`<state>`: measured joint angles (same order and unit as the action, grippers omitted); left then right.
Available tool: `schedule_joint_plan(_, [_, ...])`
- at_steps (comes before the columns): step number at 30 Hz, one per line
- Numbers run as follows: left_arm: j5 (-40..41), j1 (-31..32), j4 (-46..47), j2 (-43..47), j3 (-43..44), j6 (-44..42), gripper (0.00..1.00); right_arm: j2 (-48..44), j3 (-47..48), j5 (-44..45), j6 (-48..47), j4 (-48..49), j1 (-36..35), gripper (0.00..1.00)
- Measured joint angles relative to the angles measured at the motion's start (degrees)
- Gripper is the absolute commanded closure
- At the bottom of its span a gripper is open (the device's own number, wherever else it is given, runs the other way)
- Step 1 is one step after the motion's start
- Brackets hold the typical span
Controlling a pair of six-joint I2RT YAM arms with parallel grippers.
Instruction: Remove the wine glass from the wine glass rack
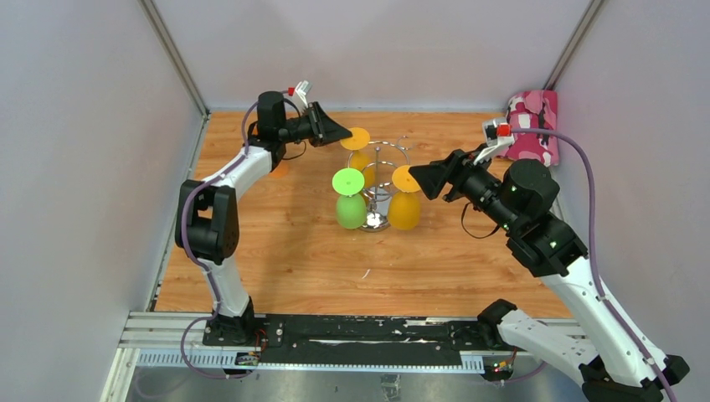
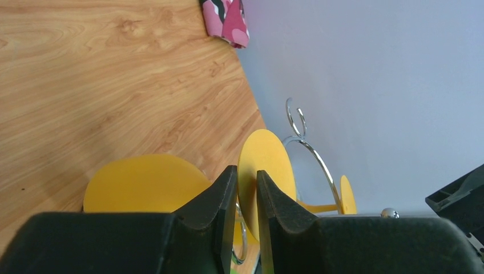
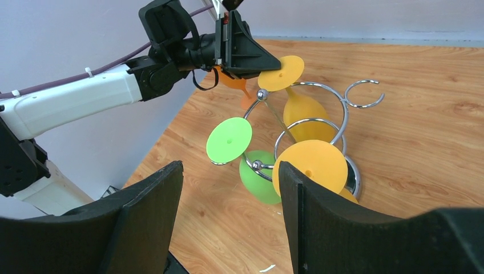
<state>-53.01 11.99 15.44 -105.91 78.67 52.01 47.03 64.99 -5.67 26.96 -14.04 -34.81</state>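
Note:
The chrome wine glass rack (image 1: 382, 172) stands mid-table with three glasses hanging upside down: a yellow wine glass (image 1: 360, 149) at the back, a green one (image 1: 350, 208) at the front left and a yellow-orange one (image 1: 405, 209) at the front right. My left gripper (image 1: 342, 132) is closing on the round foot (image 2: 268, 162) of the back yellow glass, which still hangs on a wire arm (image 2: 311, 154). My right gripper (image 3: 229, 168) is open and empty, level with the front right glass's foot (image 3: 313, 165), which lies beside its right finger (image 3: 319, 222).
A pink camouflage cloth (image 1: 532, 124) lies in the back right corner. Something orange (image 3: 242, 91) lies on the table behind the left gripper. Grey walls close in the wooden table (image 1: 285, 260) on three sides.

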Motion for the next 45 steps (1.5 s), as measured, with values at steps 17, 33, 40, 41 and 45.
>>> schedule_joint_plan(17, [0.5, -0.7, -0.2, 1.8, -1.4, 2.8, 0.9, -0.3, -0.8, 0.9, 0.0, 0.6, 0.1, 0.33])
schedule_joint_plan(33, [0.5, -4.2, 0.0, 2.3, -1.0, 4.2, 0.92, -0.8, -0.9, 1.3, 0.0, 0.7, 0.1, 0.33])
schedule_joint_plan(40, [0.9, -5.3, -0.3, 2.3, 1.2, 4.6, 0.92, -0.4, -0.9, 1.2, 0.0, 0.7, 0.1, 0.33])
schedule_joint_plan(41, [1.1, -5.5, -0.3, 2.3, 1.9, 4.8, 0.92, -0.3, -0.9, 1.2, 0.0, 0.7, 0.1, 0.33])
schedule_joint_plan(45, [1.7, -5.8, -0.2, 2.3, 5.1, 5.6, 0.92, -0.2, -0.9, 1.2, 0.0, 0.7, 0.1, 0.34])
